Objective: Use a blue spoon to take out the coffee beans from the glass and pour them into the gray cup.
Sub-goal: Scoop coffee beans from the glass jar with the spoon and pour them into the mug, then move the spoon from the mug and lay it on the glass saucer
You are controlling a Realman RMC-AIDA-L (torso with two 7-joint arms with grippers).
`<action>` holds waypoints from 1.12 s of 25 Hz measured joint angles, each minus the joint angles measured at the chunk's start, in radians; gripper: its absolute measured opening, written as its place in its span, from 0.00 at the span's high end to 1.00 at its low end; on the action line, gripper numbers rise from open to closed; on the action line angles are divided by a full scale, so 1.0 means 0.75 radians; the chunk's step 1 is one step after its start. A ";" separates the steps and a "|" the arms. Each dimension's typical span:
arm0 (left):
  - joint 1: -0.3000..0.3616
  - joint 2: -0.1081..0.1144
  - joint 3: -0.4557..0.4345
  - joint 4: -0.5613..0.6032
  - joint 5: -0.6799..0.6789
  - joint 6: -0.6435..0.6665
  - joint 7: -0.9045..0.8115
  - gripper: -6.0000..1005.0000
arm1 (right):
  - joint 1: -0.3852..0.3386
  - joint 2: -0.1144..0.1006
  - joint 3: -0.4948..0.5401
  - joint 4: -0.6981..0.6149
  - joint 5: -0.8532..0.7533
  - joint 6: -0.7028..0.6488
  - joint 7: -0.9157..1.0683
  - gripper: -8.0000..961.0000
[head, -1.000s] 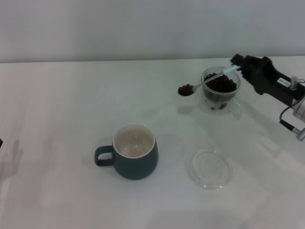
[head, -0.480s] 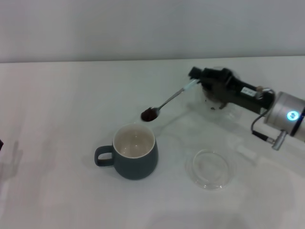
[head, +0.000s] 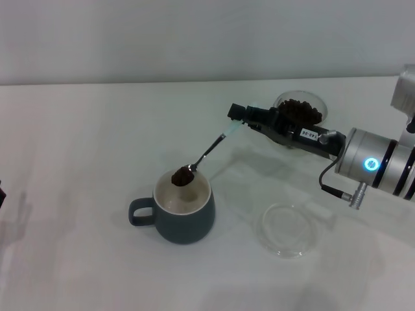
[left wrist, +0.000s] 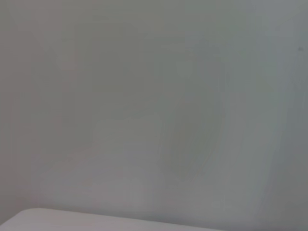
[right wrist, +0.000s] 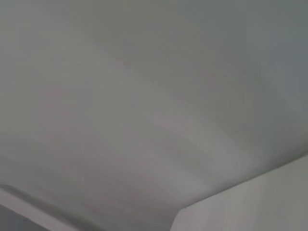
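In the head view my right gripper (head: 238, 115) is shut on the pale-blue handle of the blue spoon (head: 206, 154). The spoon slopes down to the left and its bowl holds a heap of coffee beans (head: 181, 176) just above the open mouth of the gray cup (head: 183, 206). The cup stands upright at the table's middle, handle to the left, cream inside. The glass (head: 299, 113) with more dark beans stands behind my right arm, partly hidden by it. The left gripper shows only as a dark sliver at the left edge (head: 1, 195). Both wrist views show only blank grey surface.
A flat round clear glass saucer (head: 288, 228) lies on the white table (head: 78, 149) to the right of the gray cup. My right arm's silver wrist (head: 379, 165) with a lit blue ring reaches in from the right edge.
My right gripper has carried the spoon with its beans from beside the glass leftward and toward the front, ending with the bowl over the gray cup. The glass is still open.
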 joint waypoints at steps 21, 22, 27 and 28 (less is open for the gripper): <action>-0.014 0.000 -0.003 0.000 0.000 0.000 0.000 0.21 | -0.003 0.000 0.001 -0.069 -0.002 -0.047 -0.396 0.84; -0.014 0.000 -0.003 0.000 0.000 0.000 0.000 0.21 | -0.003 -0.001 0.001 -0.070 -0.002 -0.055 -0.414 0.84; -0.015 0.000 -0.003 0.002 0.000 0.000 -0.004 0.21 | -0.011 0.000 -0.001 -0.071 -0.002 -0.145 -0.618 0.84; -0.015 0.000 -0.003 0.003 0.000 0.000 -0.005 0.21 | -0.014 0.002 -0.002 -0.071 -0.002 -0.156 -0.664 0.84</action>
